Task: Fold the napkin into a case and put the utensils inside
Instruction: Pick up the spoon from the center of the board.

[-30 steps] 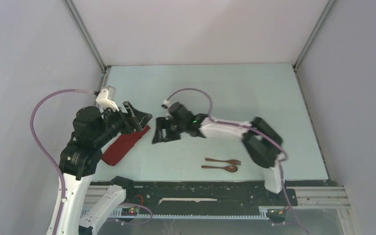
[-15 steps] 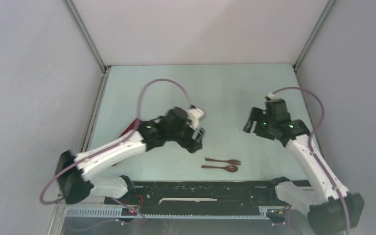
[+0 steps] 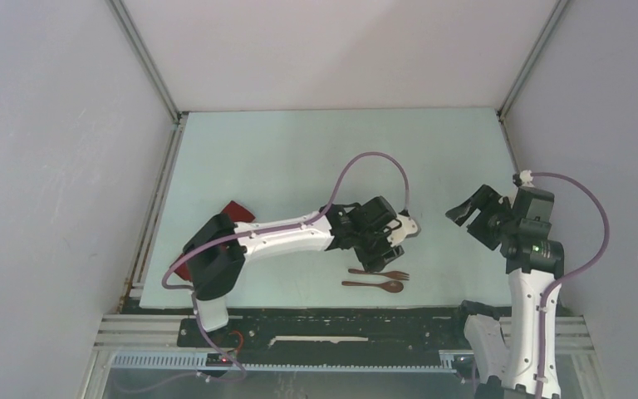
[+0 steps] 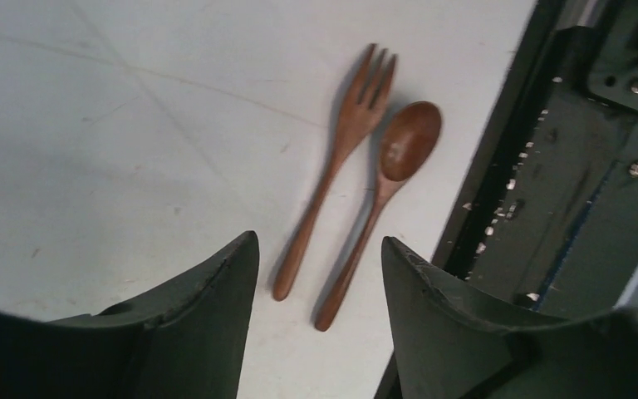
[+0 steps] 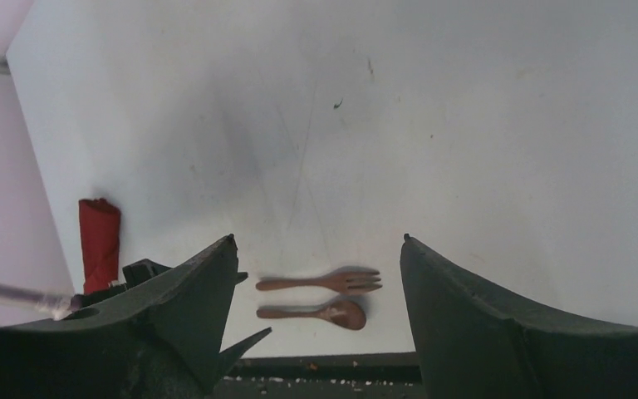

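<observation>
The dark brown fork (image 3: 380,273) and spoon (image 3: 374,285) lie side by side near the table's front edge. My left gripper (image 3: 375,256) is open and empty, hovering just over their handle ends. In the left wrist view the fork (image 4: 332,166) and spoon (image 4: 382,199) run away from the gap between my left gripper's (image 4: 320,239) fingers. The dark red napkin (image 3: 234,209) lies folded as a narrow strip at the far left, mostly hidden under the left arm. My right gripper (image 3: 469,218) is open and empty, raised at the right. Its view shows the fork (image 5: 320,282), spoon (image 5: 316,312) and napkin (image 5: 99,241).
The black rail (image 3: 341,320) runs along the table's front edge, just in front of the spoon. The left arm (image 3: 282,237) stretches across the table from the left. Enclosure walls stand on both sides and at the back.
My left arm has swung from the napkin at the left across to the utensils. My right arm has drawn back from the table's middle to the right and risen.
</observation>
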`<state>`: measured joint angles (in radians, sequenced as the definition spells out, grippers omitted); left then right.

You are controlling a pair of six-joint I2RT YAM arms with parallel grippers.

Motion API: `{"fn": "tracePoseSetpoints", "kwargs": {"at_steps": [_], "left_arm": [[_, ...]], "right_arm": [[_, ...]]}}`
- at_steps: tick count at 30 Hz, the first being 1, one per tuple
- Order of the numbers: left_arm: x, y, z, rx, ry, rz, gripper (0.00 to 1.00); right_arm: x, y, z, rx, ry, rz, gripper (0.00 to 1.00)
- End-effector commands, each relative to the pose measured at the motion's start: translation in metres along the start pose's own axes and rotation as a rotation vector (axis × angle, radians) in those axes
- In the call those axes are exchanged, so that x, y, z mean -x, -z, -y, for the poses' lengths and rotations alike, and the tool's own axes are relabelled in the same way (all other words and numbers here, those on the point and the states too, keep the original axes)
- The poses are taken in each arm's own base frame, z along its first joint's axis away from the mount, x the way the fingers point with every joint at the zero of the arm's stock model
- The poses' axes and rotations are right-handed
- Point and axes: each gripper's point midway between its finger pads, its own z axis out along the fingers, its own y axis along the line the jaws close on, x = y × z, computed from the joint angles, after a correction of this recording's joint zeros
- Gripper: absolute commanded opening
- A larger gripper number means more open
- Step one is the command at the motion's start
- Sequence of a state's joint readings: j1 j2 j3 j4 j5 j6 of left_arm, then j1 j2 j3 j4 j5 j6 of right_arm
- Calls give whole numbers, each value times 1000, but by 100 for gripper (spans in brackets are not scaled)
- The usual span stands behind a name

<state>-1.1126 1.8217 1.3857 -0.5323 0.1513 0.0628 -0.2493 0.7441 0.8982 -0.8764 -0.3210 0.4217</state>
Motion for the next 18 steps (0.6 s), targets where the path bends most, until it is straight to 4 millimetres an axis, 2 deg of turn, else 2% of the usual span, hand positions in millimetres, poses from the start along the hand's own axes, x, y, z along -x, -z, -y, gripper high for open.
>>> {"fn": "tracePoseSetpoints", "kwargs": {"at_steps": [1,3,6,9,14,18], "left_arm": [[16,15,26,-59,-72,62,65],[11,18,37,-89,-81,51,66],[-4,12,52,-152,-78,-10,64],[-17,2,51,-128,-82,-74,62],[-20,-9,52,-71,-112,-115,51],[-26,-22,55,-43,-137,-182,49]], "right_arm": [[-23,1,-10,86,8,-85,79],[-25,1,-13,99,15,-92,79],[-25,2,-18,126,21,-94,79],[-25,2,-17,126,27,-90,79],[-26,3,-18,131,29,-95,79],[-26,3,-18,134,31,-95,79]]}}
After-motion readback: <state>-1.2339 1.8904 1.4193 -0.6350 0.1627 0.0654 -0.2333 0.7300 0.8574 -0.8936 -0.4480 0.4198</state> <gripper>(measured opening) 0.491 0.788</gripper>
